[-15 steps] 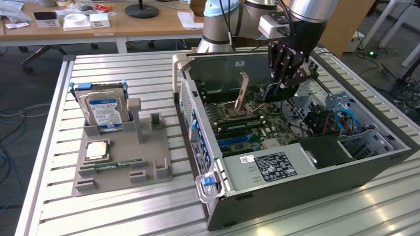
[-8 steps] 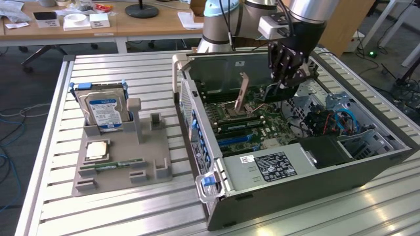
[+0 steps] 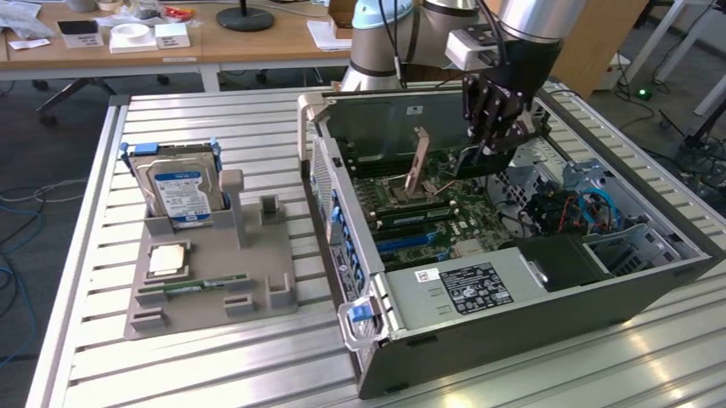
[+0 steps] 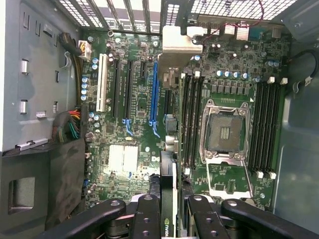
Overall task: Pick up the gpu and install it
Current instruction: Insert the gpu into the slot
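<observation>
The pincer (image 4: 172, 221) is closed on the gpu (image 4: 168, 199). Its fingers (image 4: 145, 219) clamp one end of the card, which runs away edge-on as a narrow dark strip to a silver bracket (image 4: 182, 40). In the exterior view the pincer (image 3: 499, 151) hangs inside the open computer case (image 3: 635, 280), with the gpu (image 3: 419, 160) above the board and apparently not seated.

Below, the card's edge seems to lie just beside the long blue slot (image 4: 154, 84), on the side of the memory slots (image 4: 192, 119). Pushed down from there, I judge it would hit the slot's wall or the small parts beside it. Gripped at one end only, it could also swing or tilt.

Farther on, the bracket could catch the case's rear wall. The open processor socket (image 4: 224, 132) is near enough for a slip to damage it.
</observation>
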You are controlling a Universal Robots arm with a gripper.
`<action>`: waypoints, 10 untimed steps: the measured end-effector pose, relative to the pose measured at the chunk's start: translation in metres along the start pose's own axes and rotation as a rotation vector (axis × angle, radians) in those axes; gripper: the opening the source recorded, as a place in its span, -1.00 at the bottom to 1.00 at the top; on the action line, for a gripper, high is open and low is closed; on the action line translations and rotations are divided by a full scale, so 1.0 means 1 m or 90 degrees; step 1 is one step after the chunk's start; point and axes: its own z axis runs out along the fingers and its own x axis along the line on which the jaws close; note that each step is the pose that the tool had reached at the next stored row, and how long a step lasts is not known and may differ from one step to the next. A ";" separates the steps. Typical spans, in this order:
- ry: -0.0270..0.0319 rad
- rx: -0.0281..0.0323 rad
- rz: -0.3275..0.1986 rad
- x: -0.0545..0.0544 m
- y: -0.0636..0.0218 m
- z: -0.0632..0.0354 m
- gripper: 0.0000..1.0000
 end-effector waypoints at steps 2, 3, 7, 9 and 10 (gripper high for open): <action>-0.0002 0.0001 0.000 0.000 0.0000 0.0009 -0.47; -0.0002 0.0001 0.000 0.000 0.0000 0.0014 -0.47; -0.0001 0.0000 0.000 0.000 0.0001 0.0035 -0.47; 0.0000 0.0000 0.000 0.000 0.0002 0.0043 -0.47; 0.0001 -0.0001 0.000 0.000 0.0002 0.0043 -0.47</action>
